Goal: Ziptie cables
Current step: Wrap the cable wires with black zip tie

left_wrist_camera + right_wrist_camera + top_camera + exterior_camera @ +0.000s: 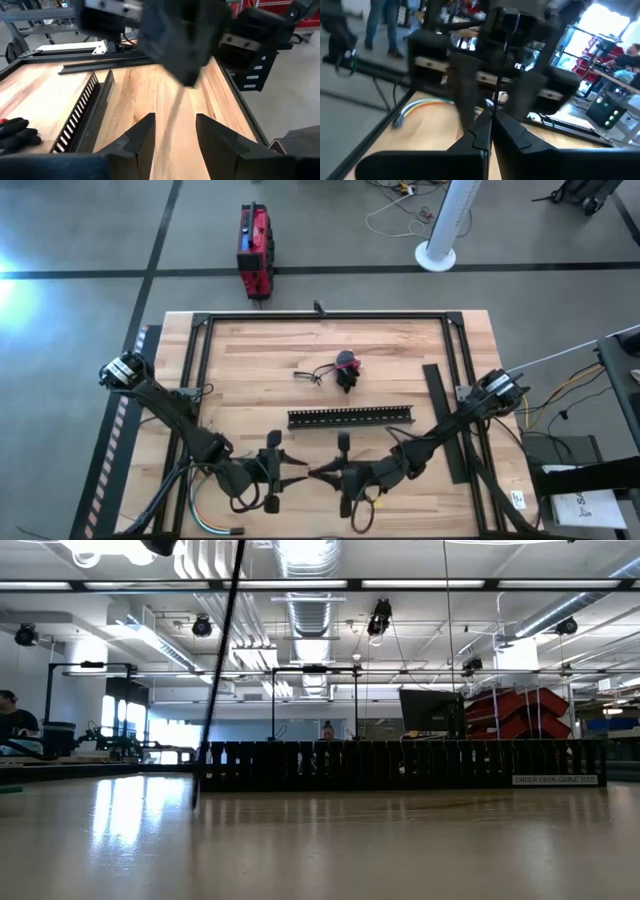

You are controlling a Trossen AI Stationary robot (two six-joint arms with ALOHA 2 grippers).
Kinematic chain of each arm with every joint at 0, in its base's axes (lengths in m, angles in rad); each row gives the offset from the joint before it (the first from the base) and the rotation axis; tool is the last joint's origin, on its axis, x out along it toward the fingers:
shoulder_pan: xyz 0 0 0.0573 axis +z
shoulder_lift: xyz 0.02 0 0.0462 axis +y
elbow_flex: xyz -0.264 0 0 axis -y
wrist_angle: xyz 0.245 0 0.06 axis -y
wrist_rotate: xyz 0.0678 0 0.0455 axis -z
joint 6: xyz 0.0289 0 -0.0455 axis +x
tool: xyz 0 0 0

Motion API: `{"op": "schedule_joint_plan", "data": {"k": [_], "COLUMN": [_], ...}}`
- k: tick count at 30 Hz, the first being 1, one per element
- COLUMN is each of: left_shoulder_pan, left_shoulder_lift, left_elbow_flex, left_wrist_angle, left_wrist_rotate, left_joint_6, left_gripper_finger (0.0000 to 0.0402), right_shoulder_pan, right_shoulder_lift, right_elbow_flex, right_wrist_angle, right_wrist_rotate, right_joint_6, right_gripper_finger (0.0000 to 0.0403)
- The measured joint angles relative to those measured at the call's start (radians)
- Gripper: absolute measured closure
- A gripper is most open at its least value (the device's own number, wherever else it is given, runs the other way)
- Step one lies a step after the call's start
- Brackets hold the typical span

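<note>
the right gripper (490,131), just in front of the long black comb-slotted duct (350,417), is clenched on the thin black plastic ziptie (500,75), holding it upright so its end is offered across. the left gripper (175,137) faces it, fingers spread, apparently ready to take the strip (not yet touching). the bundle of green, white, blue and red cables (420,107) lies at the table edge, in front of the duct and to the left of the left gripper, unbound.

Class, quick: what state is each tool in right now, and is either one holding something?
Left tool: open, holding nothing.
Right tool: shut on the ziptie, which stands up from its fingertips.
</note>
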Motion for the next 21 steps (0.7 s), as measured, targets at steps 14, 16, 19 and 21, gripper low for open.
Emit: {"op": "schedule_joint_plan", "data": {"k": [14, 16, 19, 21], "left_shoulder_pan": [-0.033, -0.034, -0.033, -0.04], "left_shoulder_lift": [-0.061, -0.064, -0.04, -0.012], "left_elbow_flex": [0.101, 0.175, 0.28, 0.328], "left_wrist_angle": [-0.412, -0.613, -0.837, -0.927], "left_wrist_rotate": [0.004, 0.052, 0.193, 0.298], "left_joint_6": [-0.032, -0.14, -0.276, -0.34], "left_gripper_finger": [0.0278, 0.0287, 0.03, 0.0307], "right_shoulder_pan": [0.088, 0.087, 0.086, 0.087], "right_shoulder_lift": [-0.001, 0.0, 0.0, 0.0], "right_elbow_flex": [0.227, 0.253, 0.28, 0.288], "right_wrist_angle": [-0.527, -0.587, -0.664, -0.68], "right_wrist_rotate": [0.008, 0.029, 0.037, 0.043], "right_joint_6": [-0.211, -0.183, -0.144, -0.123], "right_gripper_finger": [0.0403, 0.0403, 0.0403, 0.0403]}}
